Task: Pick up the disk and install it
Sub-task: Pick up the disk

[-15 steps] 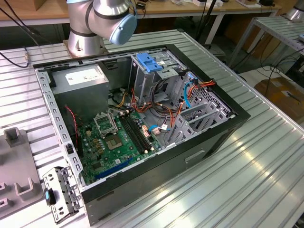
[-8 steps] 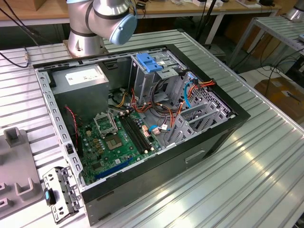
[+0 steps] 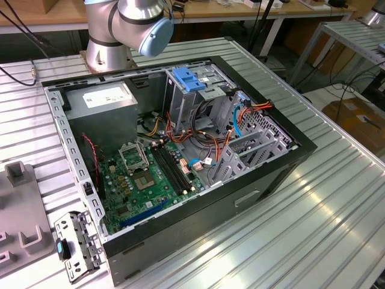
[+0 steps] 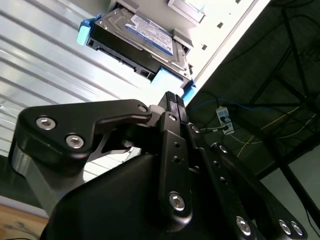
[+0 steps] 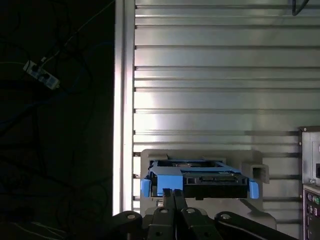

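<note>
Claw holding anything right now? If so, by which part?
Nothing held, it seems: the claw is shut, tips just short of the blue carrier edge of the disk.

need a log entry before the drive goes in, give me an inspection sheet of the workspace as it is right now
surface: ribbed aluminium table with an open computer case lying on it
job's things: disk in its blue carrier, resting on a pale holder near the table edge, not gripped; drive bay in the case carries a blue bracket
clutter: grey fixture blocks and a loose metal panel at the exterior view's left
gripper: gripper shut, empty, close to the carrier's end
cables: orange, red and blue leads inside the case; power strip and cords below the table
surroundings: wooden benches, cardboard box
</note>
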`<action>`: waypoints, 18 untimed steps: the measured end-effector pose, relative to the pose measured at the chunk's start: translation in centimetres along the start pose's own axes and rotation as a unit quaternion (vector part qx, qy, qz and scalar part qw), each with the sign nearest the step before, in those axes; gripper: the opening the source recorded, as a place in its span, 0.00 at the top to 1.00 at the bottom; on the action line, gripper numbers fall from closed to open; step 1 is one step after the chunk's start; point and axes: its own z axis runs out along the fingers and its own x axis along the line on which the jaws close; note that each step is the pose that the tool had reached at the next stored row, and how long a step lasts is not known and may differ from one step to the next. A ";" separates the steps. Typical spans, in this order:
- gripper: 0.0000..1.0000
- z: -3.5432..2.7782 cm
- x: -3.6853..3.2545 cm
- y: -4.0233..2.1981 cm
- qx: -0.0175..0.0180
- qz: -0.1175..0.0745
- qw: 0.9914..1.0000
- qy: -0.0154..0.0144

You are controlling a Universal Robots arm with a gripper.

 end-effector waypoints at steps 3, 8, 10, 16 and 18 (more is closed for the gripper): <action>0.86 0.00 0.00 0.00 0.000 -0.015 1.000 0.001; 0.86 0.00 0.00 0.00 0.000 -0.031 1.000 0.001; 0.86 0.00 0.00 0.00 0.000 -0.037 0.999 0.002; 0.86 0.00 0.00 0.00 0.001 -0.063 0.998 0.003; 0.86 0.00 0.00 0.00 0.001 -0.070 0.998 0.003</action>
